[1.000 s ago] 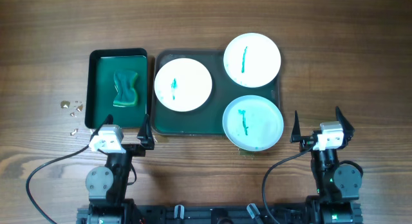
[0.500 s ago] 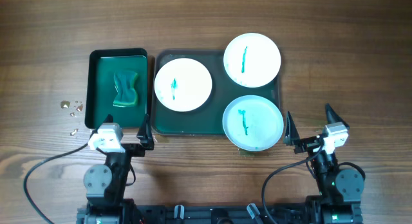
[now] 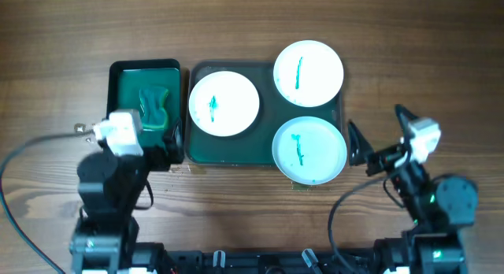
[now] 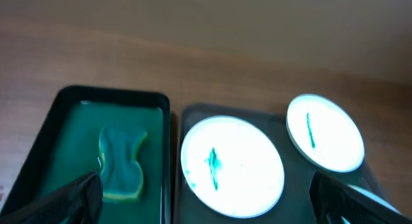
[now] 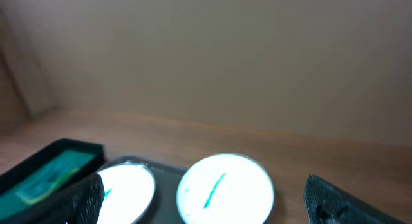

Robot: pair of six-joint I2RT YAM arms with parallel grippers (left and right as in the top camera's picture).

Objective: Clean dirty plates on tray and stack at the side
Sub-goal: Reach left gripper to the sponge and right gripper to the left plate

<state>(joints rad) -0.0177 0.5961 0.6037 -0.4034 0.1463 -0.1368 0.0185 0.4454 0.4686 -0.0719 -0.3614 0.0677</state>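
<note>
Left hand, jaws spread wide and empty, hovers at the near edge of the small dark-green rectangular bin; the green waisted sponge lies just ahead-left. Right hand, equally wide and empty, hovers over the wooden counter; three green-streaked round white plates on the dark tray lie to its left.

Left hand spread wide, right hand spread wide
</note>
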